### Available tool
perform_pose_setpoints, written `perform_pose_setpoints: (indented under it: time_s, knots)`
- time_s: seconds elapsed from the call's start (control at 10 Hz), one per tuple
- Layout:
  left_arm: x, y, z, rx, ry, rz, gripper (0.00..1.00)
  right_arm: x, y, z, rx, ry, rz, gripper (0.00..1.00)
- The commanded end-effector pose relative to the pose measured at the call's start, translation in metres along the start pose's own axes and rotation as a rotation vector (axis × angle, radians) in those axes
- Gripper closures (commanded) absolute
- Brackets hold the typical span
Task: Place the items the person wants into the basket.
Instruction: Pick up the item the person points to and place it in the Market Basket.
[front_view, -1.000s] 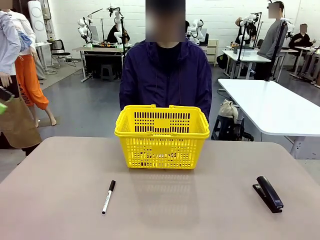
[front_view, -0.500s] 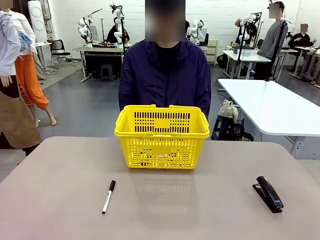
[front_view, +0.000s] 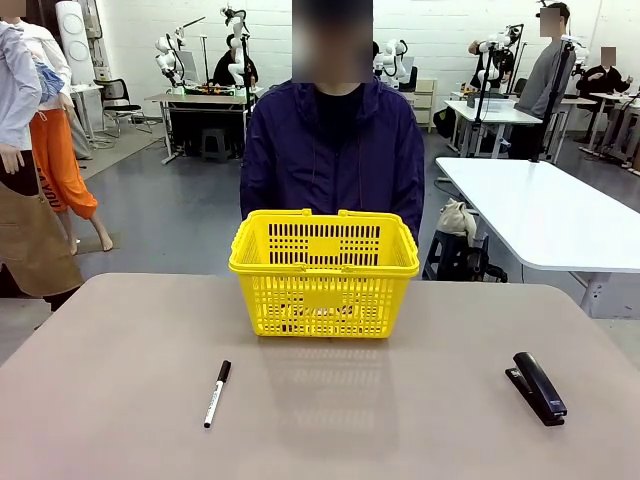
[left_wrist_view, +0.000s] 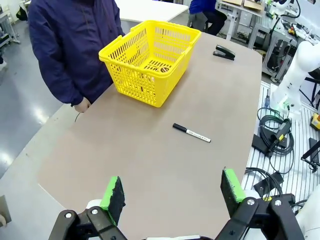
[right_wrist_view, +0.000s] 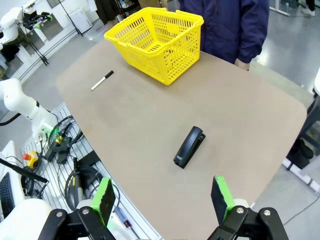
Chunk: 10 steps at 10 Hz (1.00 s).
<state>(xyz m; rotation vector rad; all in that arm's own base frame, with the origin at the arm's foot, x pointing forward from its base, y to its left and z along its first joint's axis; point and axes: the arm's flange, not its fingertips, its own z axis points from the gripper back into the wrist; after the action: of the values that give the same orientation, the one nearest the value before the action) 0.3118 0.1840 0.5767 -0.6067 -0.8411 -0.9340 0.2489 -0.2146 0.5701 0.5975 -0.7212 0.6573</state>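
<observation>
The basket (front_view: 324, 272), bright yellow with slotted mesh sides and handles folded down, sits centre frame on the table (front_view: 120, 400) before the person (front_view: 333, 150); both the left gripper (left_wrist_view: 172, 192) and the right gripper (right_wrist_view: 162, 197) hold their jaws wide apart, empty

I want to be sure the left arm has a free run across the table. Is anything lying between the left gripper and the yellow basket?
Only the white marker lies on the table between the open left gripper and the basket, slightly off the straight line. The stapler sits off to the side, beyond the basket.
</observation>
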Motion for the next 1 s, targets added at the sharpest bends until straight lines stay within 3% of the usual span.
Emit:
perform_pose_setpoints:
  time_s: [0.0,0.9]
  knots:
    - [0.0007,0.0012,-0.006,-0.008,-0.008,-0.018,0.0,0.0021,-0.0014,-0.0003,0.018,-0.038,0.013,0.0]
    - [0.0,0.0,0.0,0.0,0.0,0.0,0.0,0.0021,-0.0014,-0.0003,0.018,-0.038,0.013,0.0]
